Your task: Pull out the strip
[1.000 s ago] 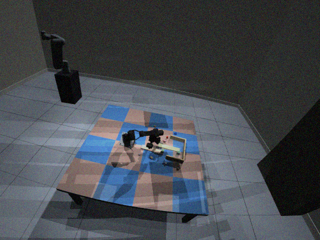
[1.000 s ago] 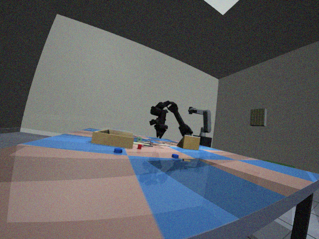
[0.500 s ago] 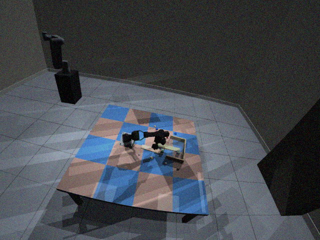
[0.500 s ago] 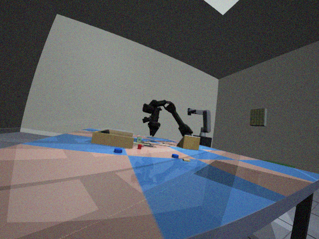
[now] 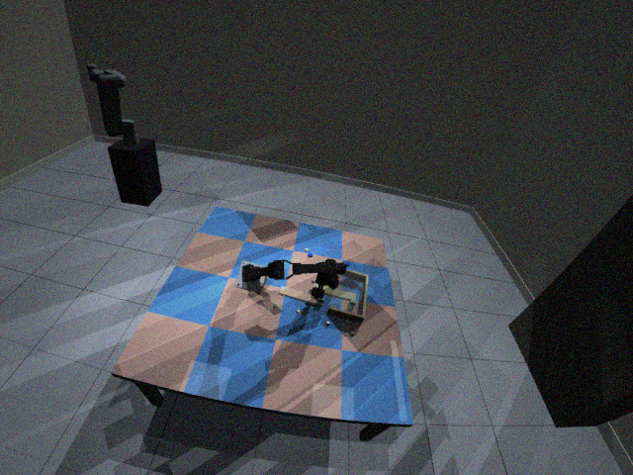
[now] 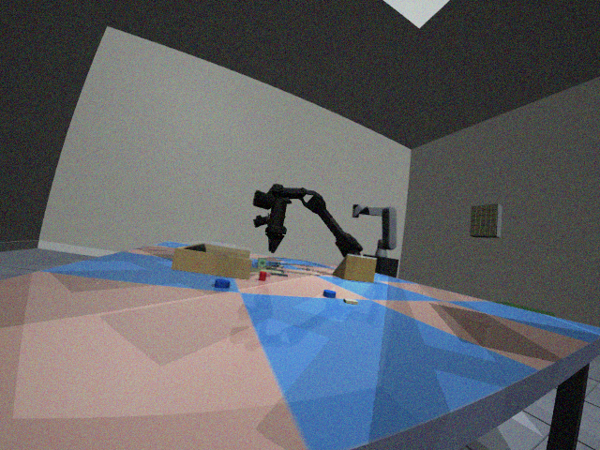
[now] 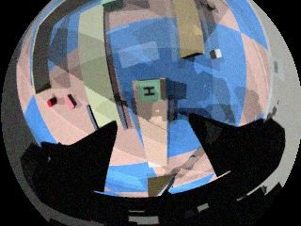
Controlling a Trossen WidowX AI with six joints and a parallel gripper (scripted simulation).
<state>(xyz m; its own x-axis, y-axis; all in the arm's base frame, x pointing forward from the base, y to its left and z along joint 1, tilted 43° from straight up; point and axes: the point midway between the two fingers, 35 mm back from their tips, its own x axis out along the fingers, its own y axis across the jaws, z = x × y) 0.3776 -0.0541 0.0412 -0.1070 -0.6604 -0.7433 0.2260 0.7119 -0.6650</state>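
Observation:
The labelled cube [image 7: 149, 90], green with a dark "H" on top, sits on the far end of a narrow pale tan strip [image 7: 157, 137] [image 5: 296, 295]. The strip runs from the cube back between my fingers in the wrist view. A wider pale yellow-green strip [image 7: 94, 61] [image 5: 340, 293] lies to its left, with another green cube [image 7: 112, 4] [image 5: 352, 301] at its far part. My gripper [image 7: 153, 120] [image 5: 316, 300] [image 6: 274, 250] is open and empty, pointing down above the narrow strip, short of the labelled cube. In the top view the arm hides the labelled cube.
A three-sided wooden tray wall [image 5: 366, 294] [image 6: 210, 262] [image 7: 190, 28] stands around the far part of the wider strip. Two small red pieces [image 7: 52, 101] [image 7: 71, 101] lie left. A white cube [image 7: 215, 54] lies right. A tan block [image 6: 361, 268] stands by the arm's base.

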